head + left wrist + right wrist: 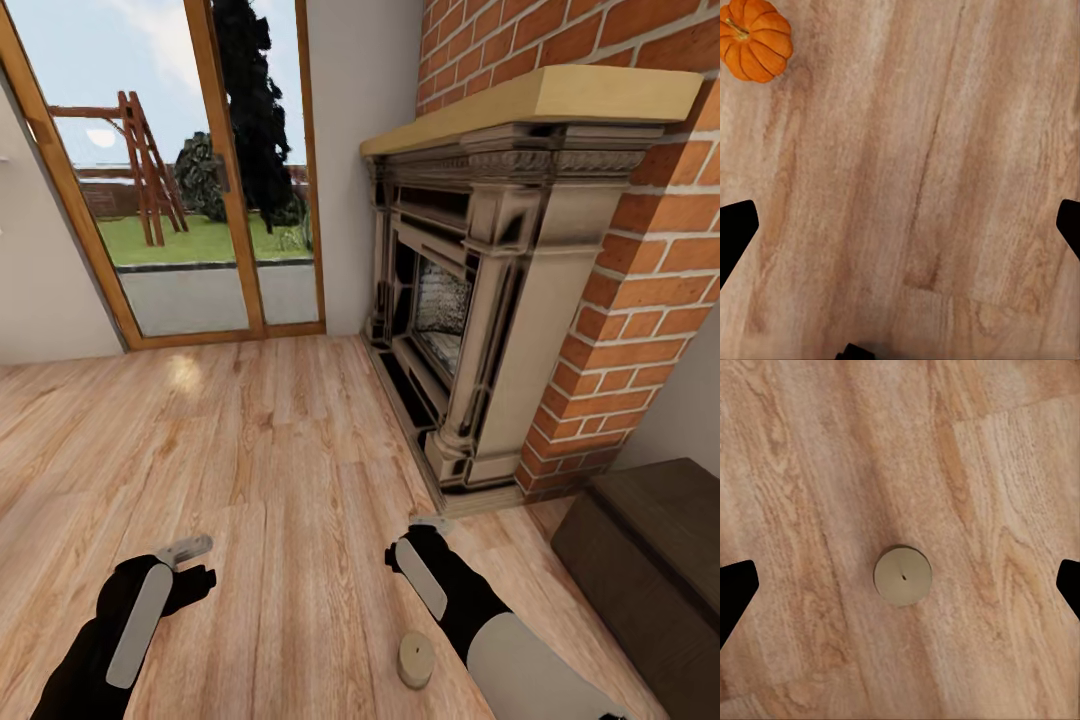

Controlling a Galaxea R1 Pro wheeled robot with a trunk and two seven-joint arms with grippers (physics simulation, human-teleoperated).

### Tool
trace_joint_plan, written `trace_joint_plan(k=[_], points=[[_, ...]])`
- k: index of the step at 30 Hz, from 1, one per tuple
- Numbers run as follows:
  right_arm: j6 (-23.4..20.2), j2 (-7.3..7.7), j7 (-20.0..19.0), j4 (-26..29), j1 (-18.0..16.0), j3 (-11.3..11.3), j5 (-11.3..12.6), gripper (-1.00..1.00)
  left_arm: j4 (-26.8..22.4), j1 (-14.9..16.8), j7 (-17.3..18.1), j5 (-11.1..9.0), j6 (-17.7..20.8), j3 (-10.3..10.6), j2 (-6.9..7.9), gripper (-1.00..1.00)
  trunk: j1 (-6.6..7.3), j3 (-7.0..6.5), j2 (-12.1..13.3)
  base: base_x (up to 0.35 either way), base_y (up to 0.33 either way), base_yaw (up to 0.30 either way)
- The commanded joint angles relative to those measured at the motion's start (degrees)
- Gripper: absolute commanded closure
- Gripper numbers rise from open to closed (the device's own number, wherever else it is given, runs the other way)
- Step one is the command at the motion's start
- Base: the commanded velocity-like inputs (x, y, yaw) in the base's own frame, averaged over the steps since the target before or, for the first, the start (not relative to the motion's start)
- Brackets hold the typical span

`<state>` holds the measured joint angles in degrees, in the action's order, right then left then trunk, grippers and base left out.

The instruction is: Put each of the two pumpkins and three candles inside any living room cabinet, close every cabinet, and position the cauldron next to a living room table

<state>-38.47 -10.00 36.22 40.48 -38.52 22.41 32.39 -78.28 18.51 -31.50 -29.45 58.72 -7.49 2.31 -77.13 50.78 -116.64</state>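
Your right gripper (900, 585) is hanging wide open straight over a candle (903, 577) standing on the wood floor (260, 450), near the cabinet (650, 560). Left gripper (900, 225) is gaping wide too, with a pumpkin (754, 39) sitting off to one side.

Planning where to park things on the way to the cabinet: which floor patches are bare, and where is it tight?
Bare: wood floor between glass door and fireplace. Tight: small round beige candle by the right arm, dark-brown wooden cabinet beside the brick.
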Motion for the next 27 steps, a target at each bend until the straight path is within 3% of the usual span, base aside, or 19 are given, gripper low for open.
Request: trace_joint_plan(k=[1,27], points=[[-0.1,0.0,0.6,0.0,-0.1,0.6,0.6,-1.0,0.0,0.0,-0.5,-0.7,0.2,0.0,0.08,-1.0,-0.22,0.24,-0.4,0.0,0.0,0.0],[0.5,0.0,0.6,0.5,-0.1,1.4,0.8,-1.0,0.1,0.5,-0.5,-0.6,0.7,-0.1,-0.01,-1.0,-5.93,4.91,-10.9,0.0,0.0,0.0]])
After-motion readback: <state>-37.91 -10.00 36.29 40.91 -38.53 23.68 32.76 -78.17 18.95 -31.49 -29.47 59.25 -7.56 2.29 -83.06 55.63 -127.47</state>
